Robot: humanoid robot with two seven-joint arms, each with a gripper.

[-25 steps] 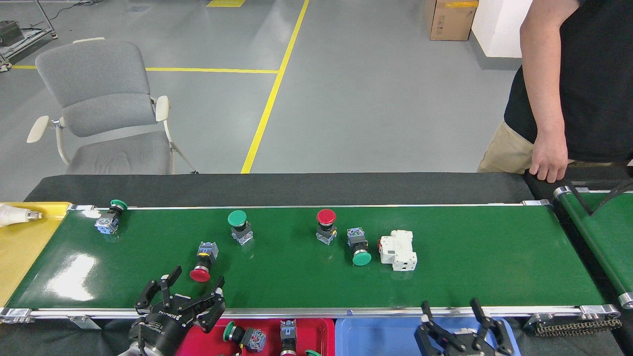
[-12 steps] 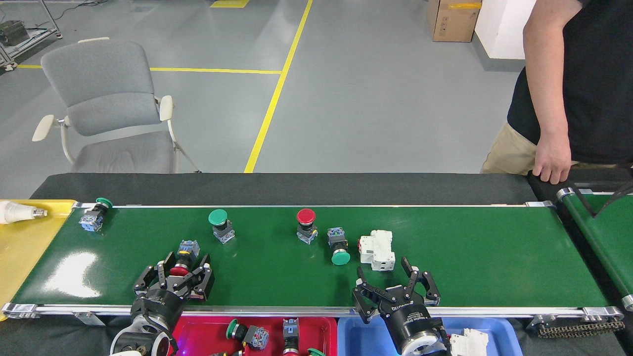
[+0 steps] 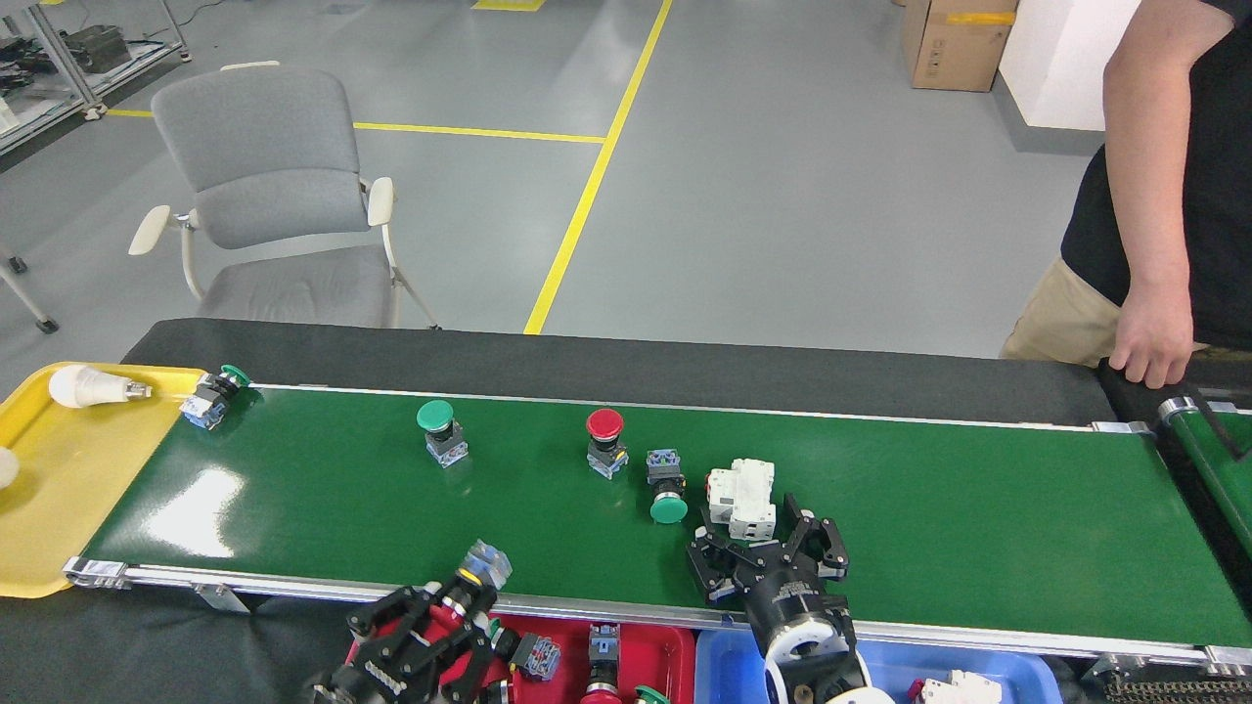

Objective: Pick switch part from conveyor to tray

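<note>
A red-capped push-button switch part with a grey-blue contact block (image 3: 468,579) is sitting clenched in the left black claw (image 3: 430,631) over the near rail of the glossy green conveyor belt (image 3: 939,528), at twelve o'clock from the red plastic tray (image 3: 650,650). The right black claw (image 3: 768,552) is hovering released, a white breaker block (image 3: 741,499) lying at its eleven o'clock.

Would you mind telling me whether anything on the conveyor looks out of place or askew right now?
Yes: a small green-capped switch lies tipped on its side at the far left corner of the conveyor, right against the yellow tray. Another green-capped switch also lies on its side mid-belt, while two others stand upright.
</note>
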